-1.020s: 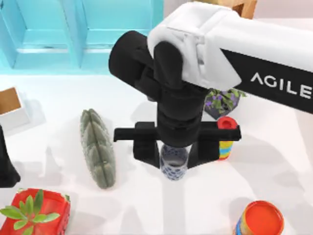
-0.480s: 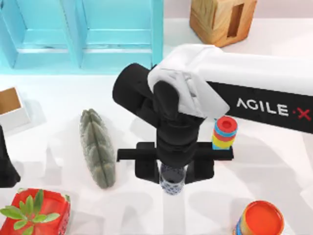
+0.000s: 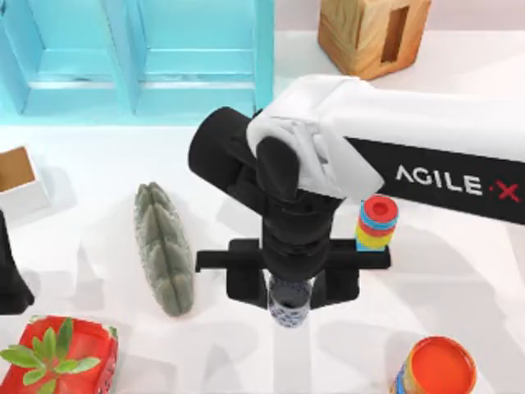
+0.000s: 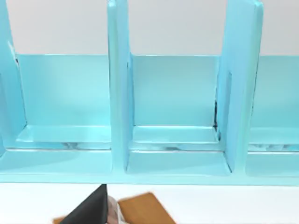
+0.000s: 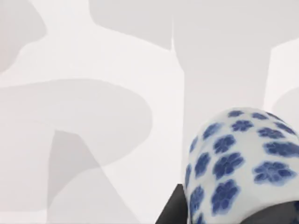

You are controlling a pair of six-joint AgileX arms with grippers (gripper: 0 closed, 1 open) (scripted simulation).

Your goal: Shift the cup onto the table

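The cup (image 3: 289, 313), white with dark blue flower marks, is upright between the black fingers of my right gripper (image 3: 289, 300), which is shut on it. The right arm reaches in from the right over the middle of the white table (image 3: 459, 295). In the right wrist view the cup (image 5: 238, 163) is close up, with bare table (image 5: 93, 116) behind it and a dark finger (image 5: 170, 212) beside it. Whether its base touches the table I cannot tell. My left arm (image 3: 8, 279) is parked at the left edge.
A grey-green ribbed cushion (image 3: 164, 250) lies left of the cup. A rainbow-striped cylinder (image 3: 377, 222) stands just right of the gripper, an orange-topped can (image 3: 435, 369) front right, a red planter (image 3: 61, 357) front left. The turquoise shelf (image 3: 139, 57) and a wooden block (image 3: 373, 29) are at the back.
The right arm has drawn toward the front of the table and sunk lower with the cup in its grip. The cup still looks about the same size under the gripper. The left arm has stayed still.
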